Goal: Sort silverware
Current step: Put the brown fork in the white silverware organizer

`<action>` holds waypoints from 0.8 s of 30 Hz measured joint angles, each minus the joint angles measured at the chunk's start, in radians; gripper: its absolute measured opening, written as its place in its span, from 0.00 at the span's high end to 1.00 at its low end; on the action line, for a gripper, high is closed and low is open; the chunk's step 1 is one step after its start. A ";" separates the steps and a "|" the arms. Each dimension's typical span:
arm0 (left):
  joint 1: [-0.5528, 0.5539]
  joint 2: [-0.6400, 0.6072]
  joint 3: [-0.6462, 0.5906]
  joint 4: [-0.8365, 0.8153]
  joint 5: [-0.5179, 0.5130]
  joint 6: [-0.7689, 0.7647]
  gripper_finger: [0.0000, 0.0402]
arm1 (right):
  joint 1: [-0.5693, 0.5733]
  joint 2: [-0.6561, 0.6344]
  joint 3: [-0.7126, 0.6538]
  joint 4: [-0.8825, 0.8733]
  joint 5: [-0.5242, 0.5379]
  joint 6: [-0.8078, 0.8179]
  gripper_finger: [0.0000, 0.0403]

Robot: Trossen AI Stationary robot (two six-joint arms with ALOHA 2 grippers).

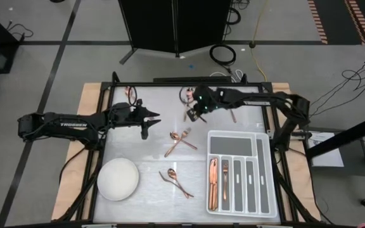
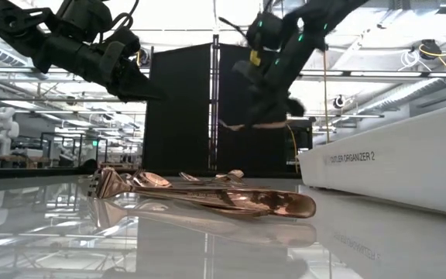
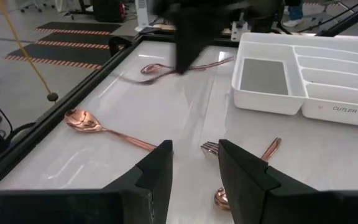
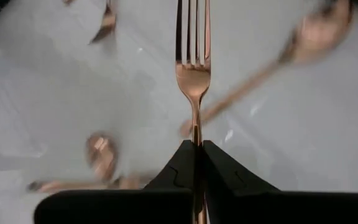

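My right gripper (image 1: 199,113) hangs above the far middle of the table, shut on a copper fork (image 4: 192,68) whose tines stick out past the fingertips. In the low view it (image 2: 258,93) is well above the tabletop. My left gripper (image 1: 152,118) hovers open at the far left, holding nothing, its fingers (image 3: 160,171) pointing mostly sideways above the table. Loose silverware lies flat mid-table (image 1: 179,140) and nearer the front (image 1: 176,182). Some pieces lie in the grey divided tray (image 1: 263,166). My right gripper pinches the fork's handle just behind the neck (image 4: 196,134) between its two fingers. The handle runs back between them and the tines point forward. The fingers slant downward from the table's right. The fork is lifted clear of the table.
A white round bowl (image 1: 118,179) stands at the front left. A spoon (image 1: 132,93) lies at the far left edge, another (image 1: 232,114) beyond the tray. A spoon (image 3: 86,121) rests ahead of my left gripper. The black frame (image 1: 189,82) borders the table.
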 joint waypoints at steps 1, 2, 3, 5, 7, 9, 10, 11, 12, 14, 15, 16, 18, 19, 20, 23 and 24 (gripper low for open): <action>0.000 0.000 0.000 0.000 0.000 0.000 0.68 | 0.026 -0.015 0.000 -0.043 0.020 0.056 1.00; 0.000 0.000 0.000 0.001 0.000 0.002 0.68 | 0.053 -0.029 0.000 -0.085 0.043 0.112 1.00; 0.000 0.000 0.000 0.002 0.000 0.003 0.68 | 0.081 -0.042 0.000 -0.126 0.063 0.163 1.00; 0.000 0.000 0.000 0.004 0.001 0.004 0.68 | 0.139 -0.068 0.000 -0.187 0.100 0.267 1.00; 0.000 0.000 0.000 0.003 0.012 0.005 0.68 | 0.203 -0.094 0.000 -0.241 0.131 0.371 1.00; 0.000 0.000 0.000 0.004 0.030 0.007 0.68 | 0.277 -0.112 0.000 -0.295 0.170 0.480 1.00; 0.000 0.000 0.000 0.004 0.039 0.009 0.68 | 0.314 -0.119 0.000 -0.320 0.192 0.536 1.00; 0.000 0.000 0.000 0.004 0.048 0.012 0.68 | 0.354 -0.121 0.000 -0.344 0.215 0.598 1.00; 0.000 0.000 0.000 0.005 0.056 0.023 0.68 | 0.392 -0.122 0.000 -0.364 0.234 0.656 1.00; 0.000 0.000 0.000 0.013 0.064 0.040 0.68 | 0.471 -0.122 0.000 -0.400 0.269 0.780 1.00; 0.000 0.000 0.000 0.023 0.064 0.052 0.68 | 0.509 -0.120 0.000 -0.419 0.277 0.838 1.00; 0.000 0.000 0.000 0.037 0.064 0.057 0.68 | 0.546 -0.114 0.000 -0.436 0.287 0.900 1.00; 0.000 0.000 0.000 0.068 0.074 0.062 0.68 | 0.622 -0.103 0.000 -0.466 0.317 1.031 1.00; 0.000 0.000 0.000 0.085 0.087 0.063 0.68 | 0.656 -0.096 0.000 -0.478 0.330 1.094 1.00; 0.000 0.000 0.005 0.095 0.105 0.065 0.68 | 0.690 -0.091 0.000 -0.488 0.345 1.153 1.00; 0.000 0.000 0.022 0.119 0.176 0.082 0.68 | 0.776 -0.075 0.001 -0.514 0.374 1.307 1.00; 0.000 0.000 0.027 0.119 0.197 0.084 0.68 | 0.800 -0.066 0.001 -0.520 0.380 1.356 1.00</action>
